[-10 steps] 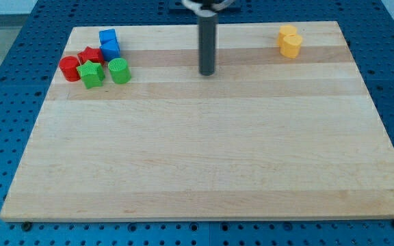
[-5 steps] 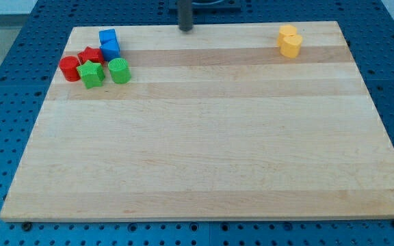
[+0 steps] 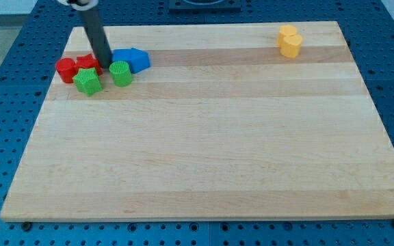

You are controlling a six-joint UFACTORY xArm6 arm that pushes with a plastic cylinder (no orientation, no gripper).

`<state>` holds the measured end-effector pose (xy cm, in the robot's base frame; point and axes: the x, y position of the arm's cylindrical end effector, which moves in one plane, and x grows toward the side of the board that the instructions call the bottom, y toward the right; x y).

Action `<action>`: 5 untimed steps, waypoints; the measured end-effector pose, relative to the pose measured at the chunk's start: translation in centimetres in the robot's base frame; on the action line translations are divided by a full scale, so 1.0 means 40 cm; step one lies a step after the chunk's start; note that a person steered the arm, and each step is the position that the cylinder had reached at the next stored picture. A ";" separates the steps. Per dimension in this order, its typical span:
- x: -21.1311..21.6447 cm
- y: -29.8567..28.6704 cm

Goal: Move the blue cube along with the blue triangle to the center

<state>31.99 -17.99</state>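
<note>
Two blue blocks lie touching near the board's top left. The left one (image 3: pixel 121 56) is partly hidden behind the green cylinder and reads as the cube. The right one (image 3: pixel 138 59) has a pointed outline and reads as the triangle. My tip (image 3: pixel 106 65) stands just left of the blue pair, between them and the red blocks, close to the green cylinder (image 3: pixel 120 72). The rod slants up to the view's top left.
A red cylinder (image 3: pixel 65 70) and a red star-like block (image 3: pixel 87 63) sit left of my tip. A green star (image 3: pixel 87 81) lies below them. Two yellow blocks (image 3: pixel 290 42) sit touching at the board's top right. The wooden board (image 3: pixel 204 150) lies on a blue pegboard.
The rod moved from the board's top middle to the top left cluster. The two blue blocks slid right and down. The red and green blocks shifted slightly.
</note>
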 end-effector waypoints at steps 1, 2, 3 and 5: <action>-0.001 0.096; -0.068 0.094; -0.132 0.175; -0.031 0.290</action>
<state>30.76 -6.39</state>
